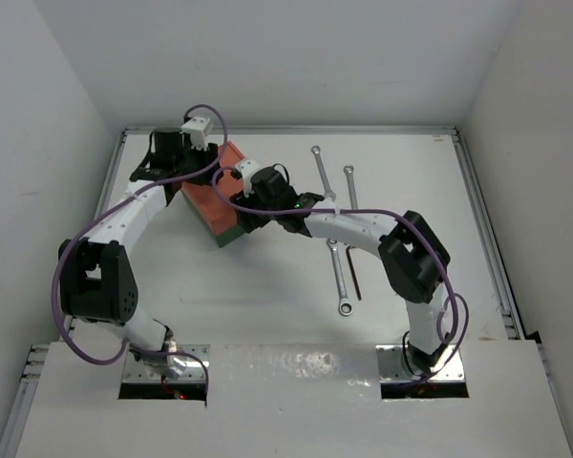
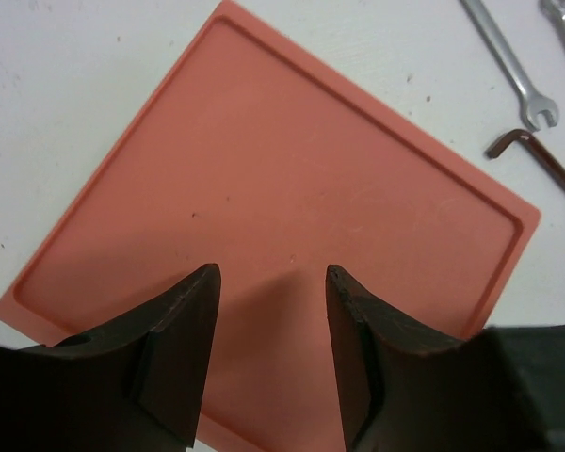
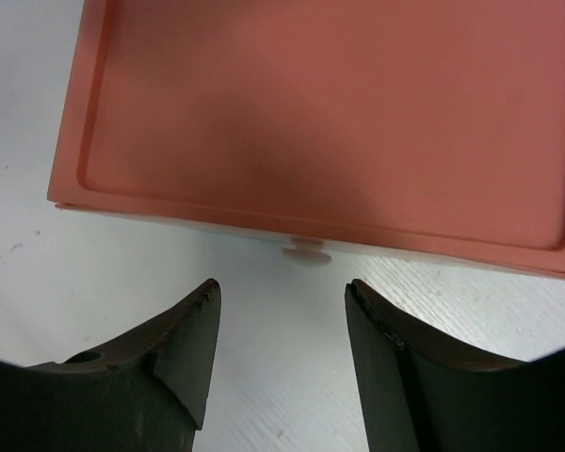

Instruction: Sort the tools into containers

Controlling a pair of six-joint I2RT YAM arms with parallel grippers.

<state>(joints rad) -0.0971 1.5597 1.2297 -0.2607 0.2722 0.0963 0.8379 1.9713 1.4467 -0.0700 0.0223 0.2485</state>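
Right gripper (image 3: 281, 284), jaws wide apart and empty, hovers at the front edge of the orange-red square plastic drawer box (image 3: 339, 113). Its small reddish-brown knob (image 3: 305, 250) lies just ahead, slightly right of centre. Left gripper (image 2: 271, 273), equally spread and empty, hangs over the box's top.

a white table (image 1: 267, 305) sits boxed in by plain white walls (image 1: 267, 57), with metal rails (image 1: 484, 229) along its edges.
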